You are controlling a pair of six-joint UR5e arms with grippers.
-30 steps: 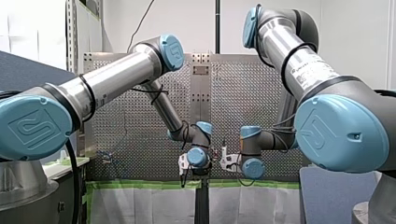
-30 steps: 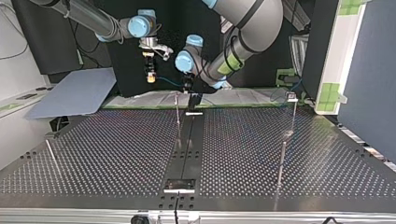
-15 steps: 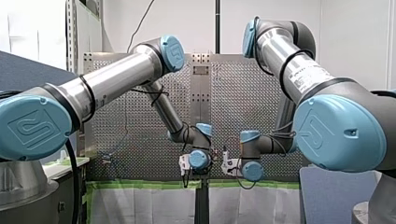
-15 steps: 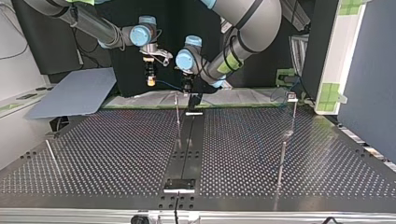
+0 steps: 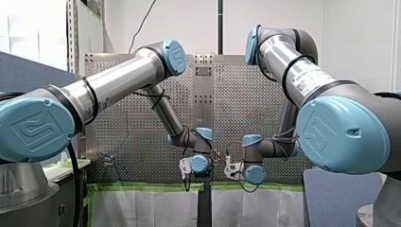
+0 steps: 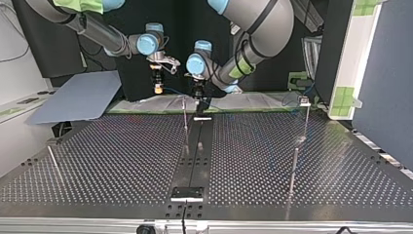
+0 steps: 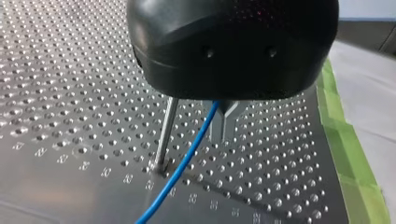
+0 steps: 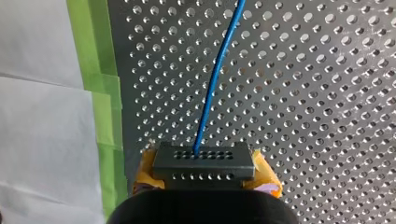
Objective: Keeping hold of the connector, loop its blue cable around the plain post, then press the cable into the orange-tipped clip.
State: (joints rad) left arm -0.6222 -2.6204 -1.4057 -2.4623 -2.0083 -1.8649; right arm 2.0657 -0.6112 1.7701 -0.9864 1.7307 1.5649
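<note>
My right gripper [image 8: 204, 179] is shut on the black connector [image 8: 204, 158], which sits between its yellow pads [image 8: 145, 164]. The blue cable [image 8: 215, 74] leaves the connector and runs ahead over the perforated plate. In the top view my right gripper [image 6: 158, 87] hangs at the far edge, left of my left gripper [image 6: 197, 96]. My left gripper [image 7: 223, 139] has its metal fingers shut just above the plate. The blue cable [image 7: 184, 161] passes close beside those fingers, between them and the plain post [image 7: 164, 135]; I cannot see it pinched. The plain post [image 6: 185, 113] stands just left of my left gripper.
More thin posts stand on the plate: one capped post [image 6: 305, 103] at the top view's far right, one [image 6: 293, 168] nearer, one [image 6: 53, 163] at the left. Green tape [image 7: 348, 154] and white sheeting border the plate beside both grippers.
Both grippers have stayed about where they were near the plate's far edge. My right gripper has not visibly moved toward the top view's right with the connector, or closer to my left gripper.
</note>
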